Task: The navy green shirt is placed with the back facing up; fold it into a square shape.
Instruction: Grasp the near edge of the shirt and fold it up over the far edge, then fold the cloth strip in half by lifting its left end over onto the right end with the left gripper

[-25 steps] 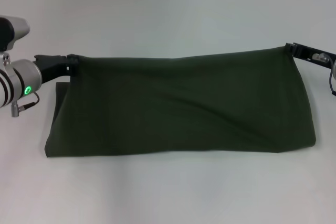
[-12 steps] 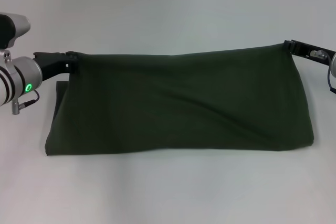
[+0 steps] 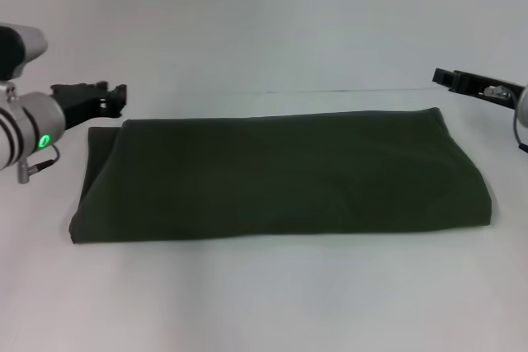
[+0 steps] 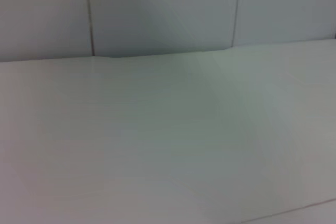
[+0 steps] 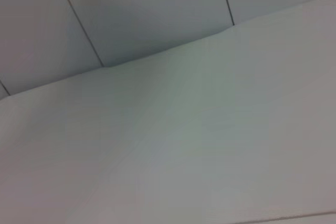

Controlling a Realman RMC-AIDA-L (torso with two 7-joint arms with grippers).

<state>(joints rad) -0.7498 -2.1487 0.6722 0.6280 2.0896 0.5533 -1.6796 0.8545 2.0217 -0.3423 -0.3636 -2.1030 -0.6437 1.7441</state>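
Observation:
The navy green shirt [image 3: 280, 175] lies flat on the white table [image 3: 264, 294] as a wide, folded dark olive rectangle, plain side up. My left gripper [image 3: 118, 96] hovers just beyond the shirt's far left corner, open and empty. My right gripper [image 3: 440, 77] hovers above and beyond the far right corner, open and holding nothing. Both wrist views show only bare table and wall panels.
The white table surface [image 4: 157, 145] stretches on all sides of the shirt. A panelled grey wall [image 5: 147, 14] stands behind the table's far edge.
Both grippers have let go of the shirt's far edge. That edge has dropped onto the table and the shirt now lies flat. Both grippers have opened slightly.

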